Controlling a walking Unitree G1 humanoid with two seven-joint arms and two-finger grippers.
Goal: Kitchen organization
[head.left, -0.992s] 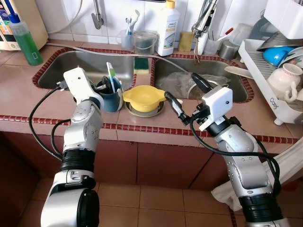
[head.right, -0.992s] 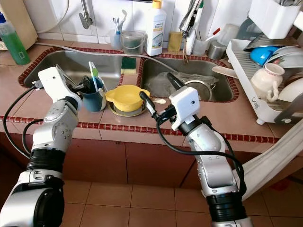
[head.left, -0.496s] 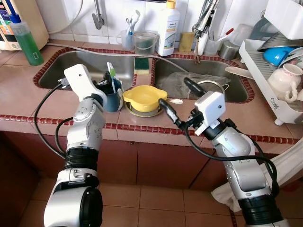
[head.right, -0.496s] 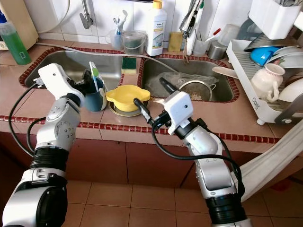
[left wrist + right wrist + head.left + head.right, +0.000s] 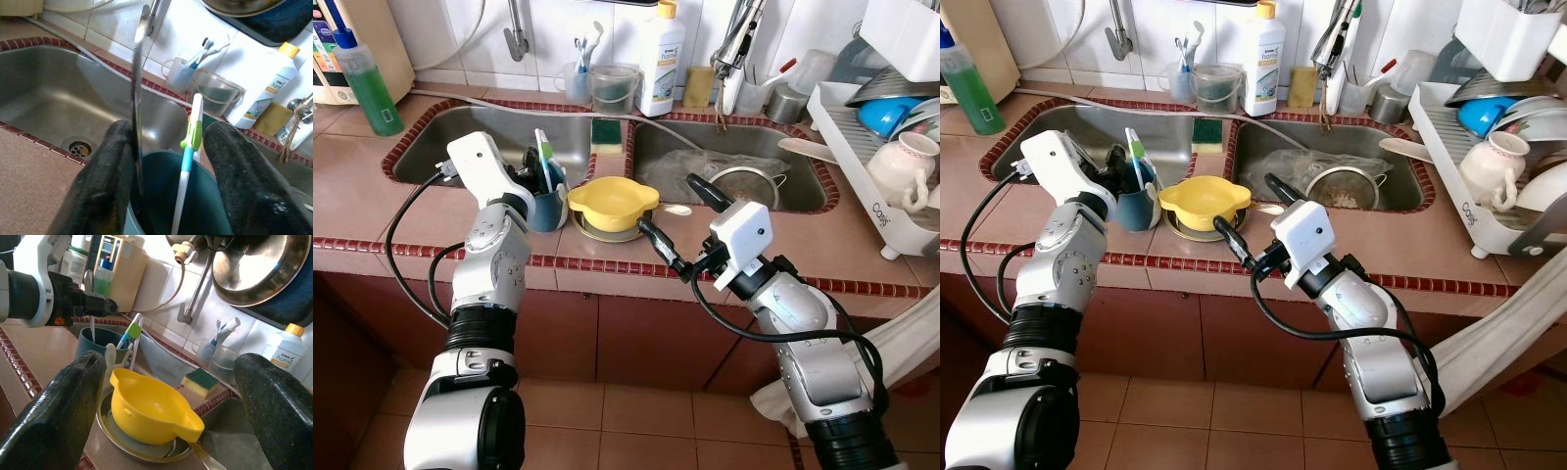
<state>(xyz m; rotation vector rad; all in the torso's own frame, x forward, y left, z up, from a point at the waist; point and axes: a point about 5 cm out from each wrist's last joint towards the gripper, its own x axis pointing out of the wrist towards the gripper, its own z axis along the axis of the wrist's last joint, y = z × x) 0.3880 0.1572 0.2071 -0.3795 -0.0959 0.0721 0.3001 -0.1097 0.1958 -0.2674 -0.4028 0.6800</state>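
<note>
While a yellow bowl [image 5: 612,201] sits on a metal plate [image 5: 607,231] on the tiled counter [image 5: 391,215] between two sinks, our right gripper [image 5: 672,223] hovers just beside it, fingers spread wide and empty. We judge we should centre the rim between them before closing. Our left gripper [image 5: 166,161] straddles a teal cup [image 5: 544,204], fingers apart around it, gripping nothing. The white bottle [image 5: 661,59] has a label that reads "home".

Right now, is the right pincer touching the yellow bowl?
Apart. In the right wrist view, the right pincer is open, and the yellow bowl sits ahead between its two fingers with clear space on both sides.
</note>
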